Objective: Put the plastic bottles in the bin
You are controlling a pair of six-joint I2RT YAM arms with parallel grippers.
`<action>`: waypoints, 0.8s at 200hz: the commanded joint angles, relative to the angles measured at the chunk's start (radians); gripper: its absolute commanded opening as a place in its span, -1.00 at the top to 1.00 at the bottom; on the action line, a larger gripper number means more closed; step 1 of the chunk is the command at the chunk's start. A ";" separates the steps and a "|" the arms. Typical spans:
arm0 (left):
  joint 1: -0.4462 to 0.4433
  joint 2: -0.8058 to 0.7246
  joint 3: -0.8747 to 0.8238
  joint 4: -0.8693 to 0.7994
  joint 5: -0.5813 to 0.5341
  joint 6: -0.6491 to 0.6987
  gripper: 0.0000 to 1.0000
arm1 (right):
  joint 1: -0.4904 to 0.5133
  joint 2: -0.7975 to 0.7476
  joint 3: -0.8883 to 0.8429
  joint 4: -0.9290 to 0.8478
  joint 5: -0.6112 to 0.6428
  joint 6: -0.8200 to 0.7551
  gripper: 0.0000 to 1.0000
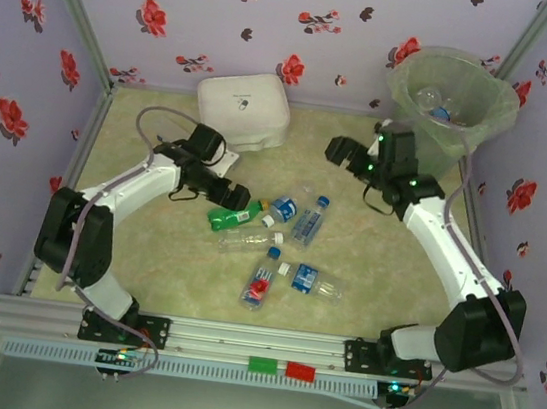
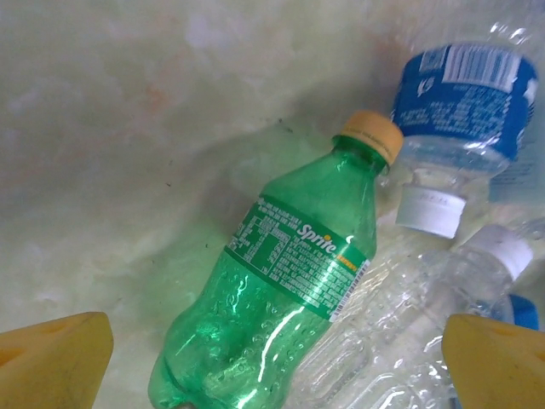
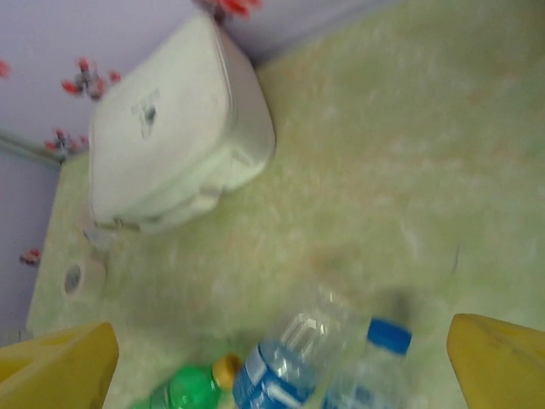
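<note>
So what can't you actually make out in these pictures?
Bin contents, top view: its clouded wall blurs them, so what lies inside cannot be counted.
Green bottle, left wrist view: its base is cut off by the bottom edge.
White box, right wrist view: blur makes its printed mark unreadable.

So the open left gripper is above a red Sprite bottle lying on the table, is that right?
Not quite: the Sprite bottle is green, not red, per the left wrist view; the open left gripper is indeed above it.
</note>
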 commanded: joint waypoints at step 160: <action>-0.035 0.183 -0.026 -0.021 -0.107 0.064 -0.69 | 0.093 -0.135 -0.264 0.093 0.088 0.176 -0.99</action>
